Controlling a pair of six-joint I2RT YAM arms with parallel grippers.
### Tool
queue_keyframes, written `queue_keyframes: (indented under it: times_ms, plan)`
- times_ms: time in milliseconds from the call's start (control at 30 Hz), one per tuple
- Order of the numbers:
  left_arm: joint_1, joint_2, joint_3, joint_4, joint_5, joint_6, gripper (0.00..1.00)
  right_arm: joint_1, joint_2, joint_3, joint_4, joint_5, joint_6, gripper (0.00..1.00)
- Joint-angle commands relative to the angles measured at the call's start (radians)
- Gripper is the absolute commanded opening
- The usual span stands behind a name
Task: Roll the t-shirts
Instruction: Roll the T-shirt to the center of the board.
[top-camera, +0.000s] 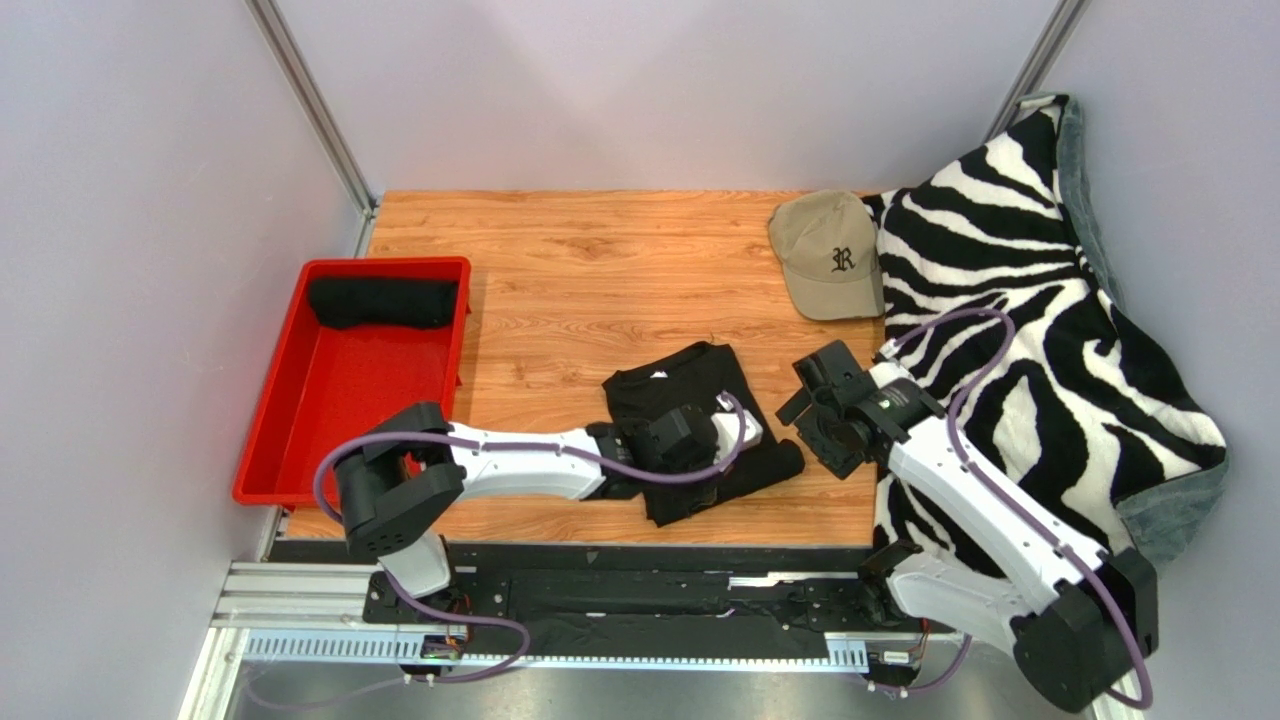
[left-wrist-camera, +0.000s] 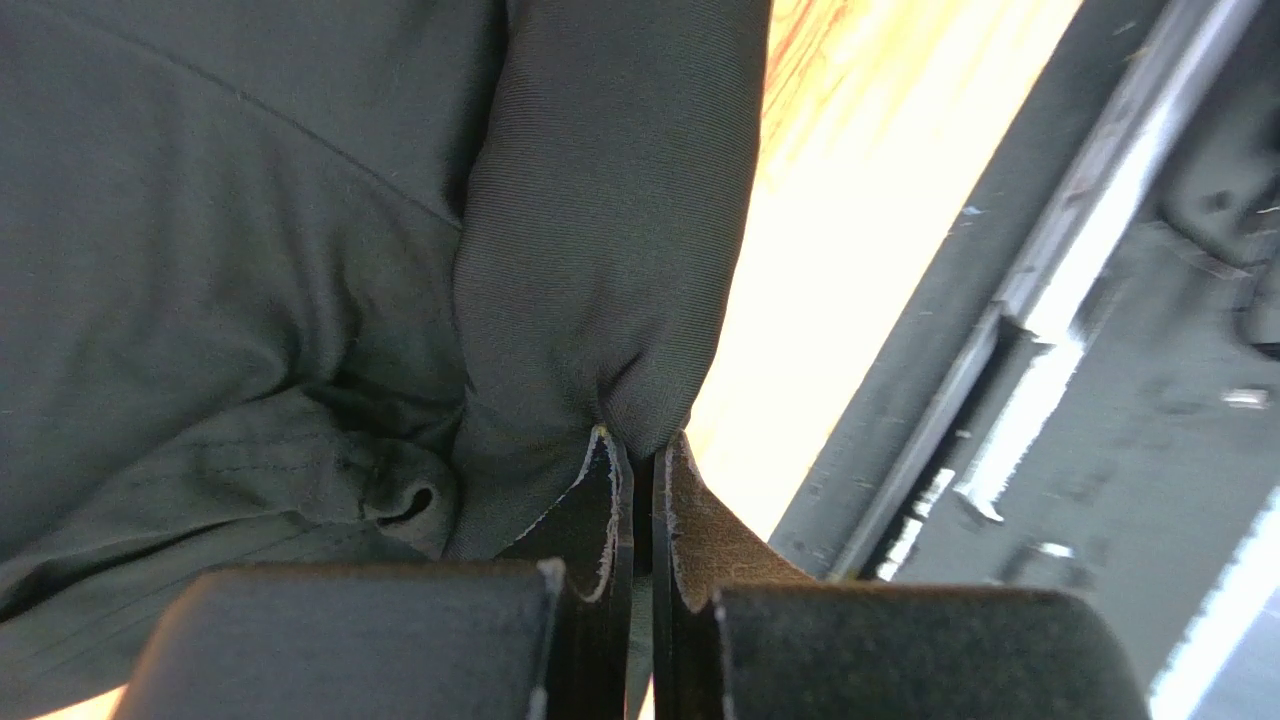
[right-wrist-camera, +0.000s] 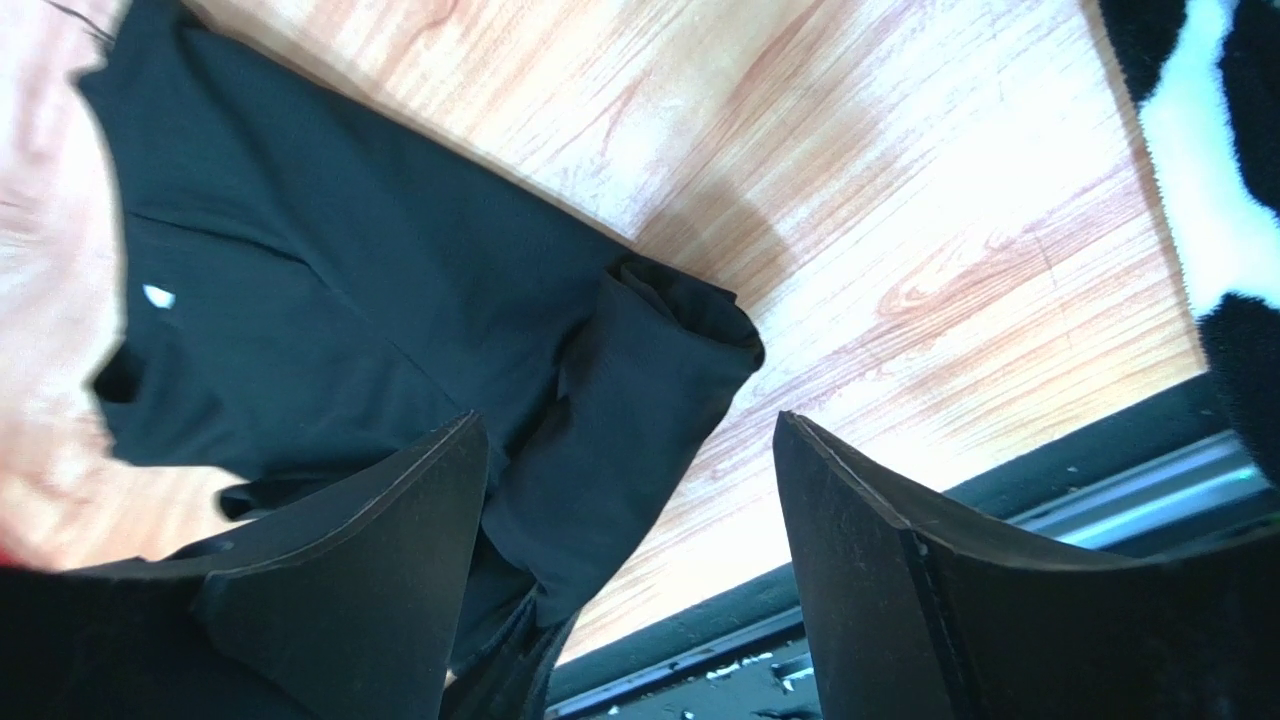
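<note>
Tightly, left pincer (left-wrist-camera: 637, 440) pinches the soft, creased black t-shirt (left-wrist-camera: 301, 225).

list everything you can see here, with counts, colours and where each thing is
loose t-shirt: 1, black, table centre, near edge bunched up
rolled t-shirt: 1, black, far end of the tray
tray: 1, red, left edge of the table
cap: 1, tan, far right of the table, beside the blanket
blanket: 1, black-and-white zebra stripes, right side
table: 1, wood grain
left hand: 1, black, shut on the loose t-shirt's near edge
right hand: 1, black, open, right of the loose t-shirt
</note>
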Motion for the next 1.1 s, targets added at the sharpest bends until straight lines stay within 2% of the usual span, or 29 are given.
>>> queue_keyframes:
  times_ms: [0, 200, 300, 567, 733, 933, 1033, 1067]
  plan:
    - [0.085, 0.001, 0.005, 0.025, 0.374, -0.134, 0.0, 0.026, -0.087, -0.069, 0.056, 0.041, 0.09, 0.73]
    - [0.231, 0.093, -0.003, 0.073, 0.661, -0.309, 0.0, 0.119, -0.126, -0.152, 0.078, 0.07, 0.196, 0.71]
    - [0.282, 0.125, -0.024, 0.148, 0.749, -0.404, 0.0, 0.17, -0.149, -0.188, 0.101, 0.105, 0.252, 0.71]
    - [0.351, 0.202, -0.089, 0.349, 0.874, -0.622, 0.0, 0.271, -0.132, -0.256, 0.176, 0.17, 0.365, 0.69]
    - [0.358, 0.248, -0.107, 0.431, 0.921, -0.697, 0.0, 0.291, -0.131, -0.307, 0.321, 0.222, 0.378, 0.68]
    - [0.369, 0.264, -0.115, 0.482, 0.954, -0.739, 0.0, 0.293, -0.048, -0.316, 0.367, 0.268, 0.368, 0.66]
    - [0.374, 0.265, -0.115, 0.49, 0.961, -0.746, 0.0, 0.294, -0.017, -0.32, 0.395, 0.267, 0.365, 0.63]
    - [0.375, 0.264, -0.115, 0.487, 0.963, -0.746, 0.0, 0.293, -0.006, -0.319, 0.395, 0.265, 0.363, 0.57]
